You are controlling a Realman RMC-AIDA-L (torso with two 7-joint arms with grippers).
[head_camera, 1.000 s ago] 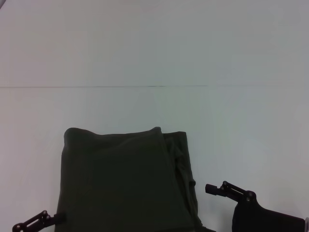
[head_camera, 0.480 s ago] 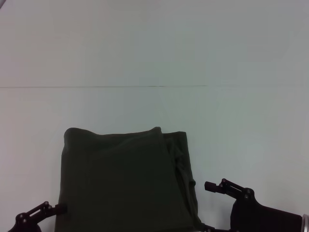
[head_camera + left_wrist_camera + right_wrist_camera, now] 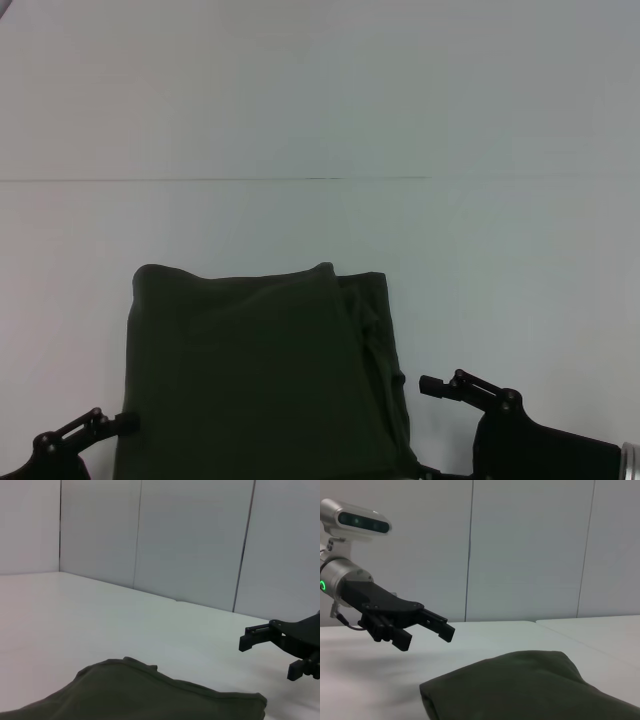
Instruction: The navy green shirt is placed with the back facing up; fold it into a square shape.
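Head view: folded shirt between two open grippers

Head view first, at the near edge: the left gripper (image 3: 85, 432) sits low on the robot's left, its fingertip just at the near left edge of the navy green shirt (image 3: 260, 370); whether it touches the cloth cannot be told. Seen from the right wrist view, the left gripper (image 3: 427, 630) hangs above the white table (image 3: 365, 680) with its fingers spread apart and nothing between them. The right gripper (image 3: 440, 425) is on the other side of the shirt, close beside its near right edge but apart from it. In the left wrist view the right gripper (image 3: 267, 652) also shows its fingers parted and empty. Between the two grippers the navy green shirt (image 3: 150, 695) lies flat on the table (image 3: 500, 250), folded into a rough rectangle, a narrow band of an under layer showing along the side nearer the right gripper. Beyond the shirt's far edge the tabletop stretches away, crossed by a thin seam line (image 3: 200, 180)
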